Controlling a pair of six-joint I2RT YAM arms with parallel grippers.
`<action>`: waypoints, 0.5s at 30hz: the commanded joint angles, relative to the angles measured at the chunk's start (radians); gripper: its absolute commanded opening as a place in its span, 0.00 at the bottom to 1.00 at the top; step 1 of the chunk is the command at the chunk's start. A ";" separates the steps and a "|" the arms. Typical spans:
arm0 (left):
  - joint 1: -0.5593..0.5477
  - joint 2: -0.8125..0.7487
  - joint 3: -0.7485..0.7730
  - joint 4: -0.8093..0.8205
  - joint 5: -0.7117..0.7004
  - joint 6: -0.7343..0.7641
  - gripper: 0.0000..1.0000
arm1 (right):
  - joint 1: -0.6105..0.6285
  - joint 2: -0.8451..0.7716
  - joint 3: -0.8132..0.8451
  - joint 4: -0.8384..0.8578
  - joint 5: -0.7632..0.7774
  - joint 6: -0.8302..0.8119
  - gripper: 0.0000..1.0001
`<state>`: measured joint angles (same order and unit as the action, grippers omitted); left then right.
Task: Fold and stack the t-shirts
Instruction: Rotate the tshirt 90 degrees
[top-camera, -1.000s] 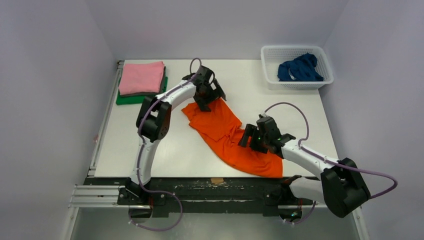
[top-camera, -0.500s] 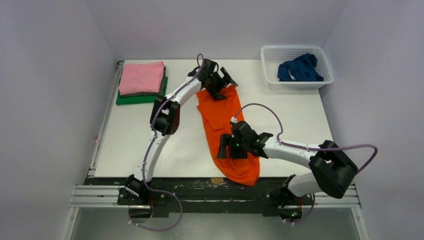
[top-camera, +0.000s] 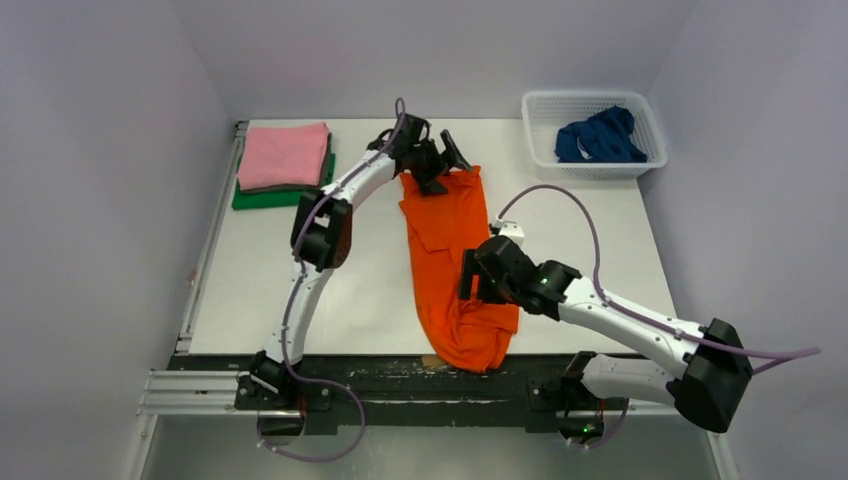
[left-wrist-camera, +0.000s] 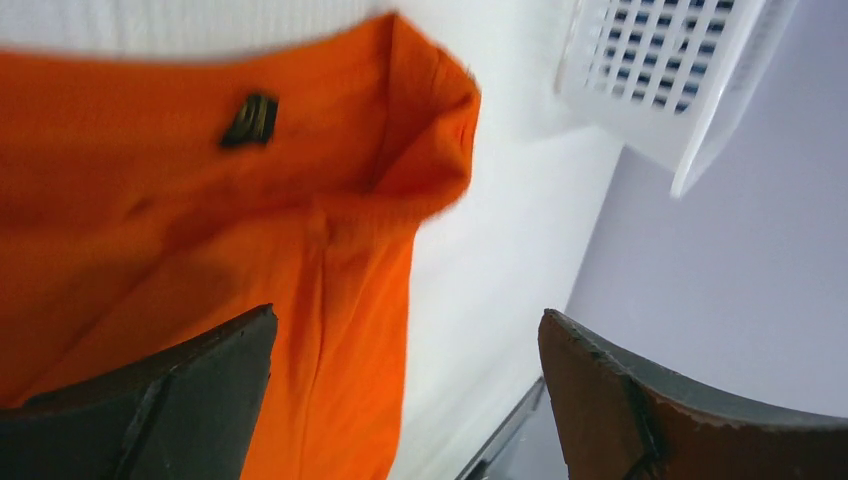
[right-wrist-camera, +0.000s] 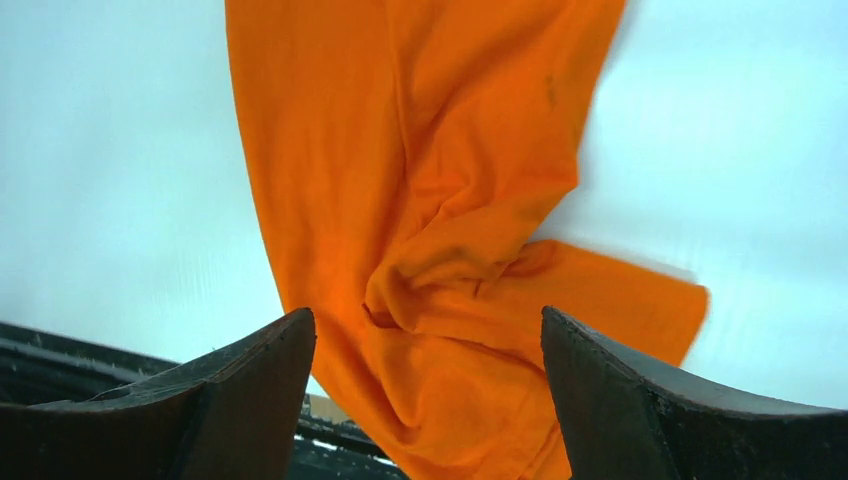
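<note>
The bright orange t-shirt (top-camera: 440, 240) lies in a long narrow strip down the middle of the table. Its near end is bunched at the front edge. My left gripper (top-camera: 445, 168) stands open over the far end, where the collar with its dark label (left-wrist-camera: 250, 118) shows, and one finger (left-wrist-camera: 150, 400) lies over the cloth. My right gripper (top-camera: 470, 285) hangs open above the crumpled near end (right-wrist-camera: 450, 300), holding nothing. A folded pink t-shirt (top-camera: 285, 155) tops a stack at the back left, over a dark grey layer and a green t-shirt (top-camera: 270, 198). The dark blue t-shirt (top-camera: 600, 137) lies loose in the basket.
The white mesh basket (top-camera: 540, 150) stands at the back right corner and also shows in the left wrist view as the basket (left-wrist-camera: 680, 70). A black rail (top-camera: 380, 375) runs along the table's front edge, just under the shirt's near end.
The orange shirt has swung from a slant to a nearly straight strip running front to back. My left gripper moved right and back. My right gripper rose, opened wider, and the near end bunched up.
</note>
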<state>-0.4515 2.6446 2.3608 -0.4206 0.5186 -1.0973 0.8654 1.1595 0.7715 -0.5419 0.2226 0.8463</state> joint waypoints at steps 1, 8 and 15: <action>-0.005 -0.496 -0.233 -0.101 -0.074 0.336 1.00 | -0.002 -0.053 0.072 -0.099 0.211 -0.004 0.82; -0.021 -1.235 -0.981 -0.065 -0.420 0.456 1.00 | -0.005 0.099 0.169 0.071 0.247 -0.118 0.88; -0.088 -1.732 -1.647 -0.022 -0.583 0.317 1.00 | -0.065 0.499 0.461 0.079 0.247 -0.227 0.89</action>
<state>-0.5003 0.9138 1.0264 -0.3523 0.0631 -0.7208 0.8413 1.4921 1.0672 -0.4988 0.4435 0.7036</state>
